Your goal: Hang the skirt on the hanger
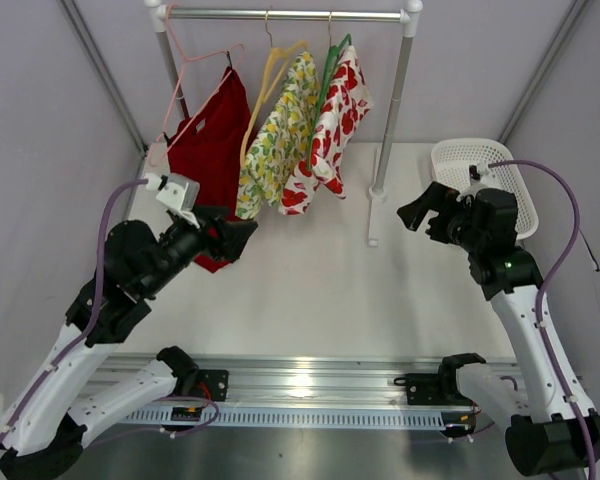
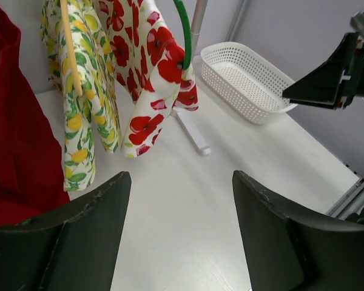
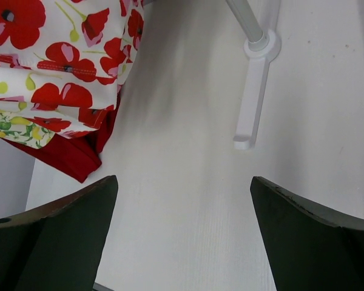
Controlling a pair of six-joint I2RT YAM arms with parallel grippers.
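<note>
Find skirt (image 1: 332, 135) hanging lengthwise down from hanger (image 1: 328, 72), beyond and right of left pincer (image 1: 238, 235), farther from right pincer (image 1: 417, 208). Read both pincers as released, empty.

Skirt (image 1: 340, 105): soft printed cloth, matt. Hanger (image 2: 185, 30): smooth, glossy green coating (core material cannot be told). Counter (image 1: 310, 290): white, matt, faintly grained. Basket (image 2: 242, 76): perforated white plastic. Rail (image 1: 280, 15): bright polished metal.

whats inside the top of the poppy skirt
The green hanger: one arm of it runs down into the skirt. Below that point the hanger is covered by the fabric.
</note>
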